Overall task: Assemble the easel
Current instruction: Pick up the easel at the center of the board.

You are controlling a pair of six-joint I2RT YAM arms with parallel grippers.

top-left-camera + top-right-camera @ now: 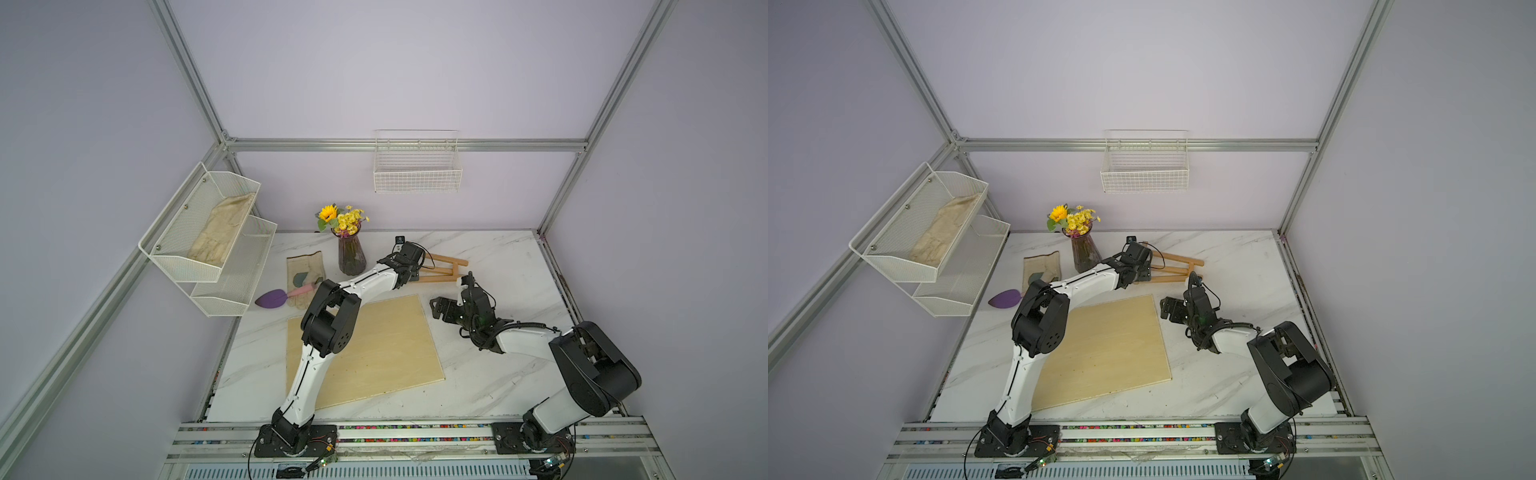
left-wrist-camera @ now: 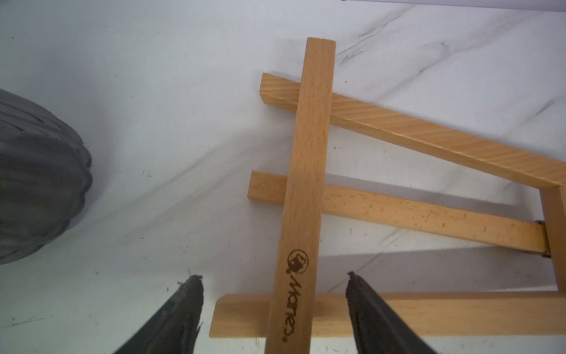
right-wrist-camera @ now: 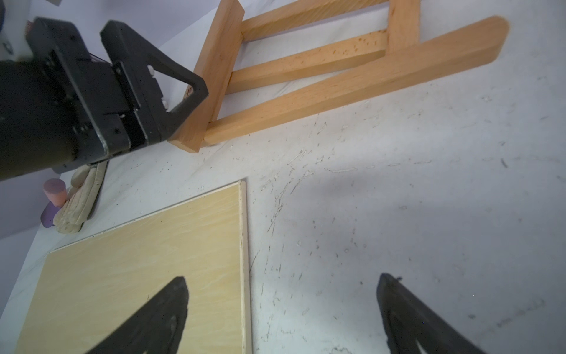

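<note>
Left gripper point(image 2: 272, 286): jaws spread, one either side of the branded ledge strip point(image 2: 301, 184), clear gap on both sides, nothing pinched yet. The strip runs straight between the fingers, so it's lined up for a squeeze across its narrow width.

Right gripper point(image 3: 283, 280): jaws wide apart, holding nothing, hovering over the plywood board's point(image 3: 137, 260) edge & bare table point(image 3: 398, 199). It's near the easel's closest leg but apart from it.

Easel point(image 1: 449, 259) lies flat at the back-middle of the table, just beyond the board, with the vase point(image 1: 351, 259) near its wide end.

Handling, my read: light, stiff wood, smooth finish, so it could slip. Rear prop leg point(image 2: 398, 211) hangs on a small hinge point(image 2: 542, 242) & will prob. swing once lifted. Best hold is the strip or a leg, across the narrow faces, not the prop.
</note>
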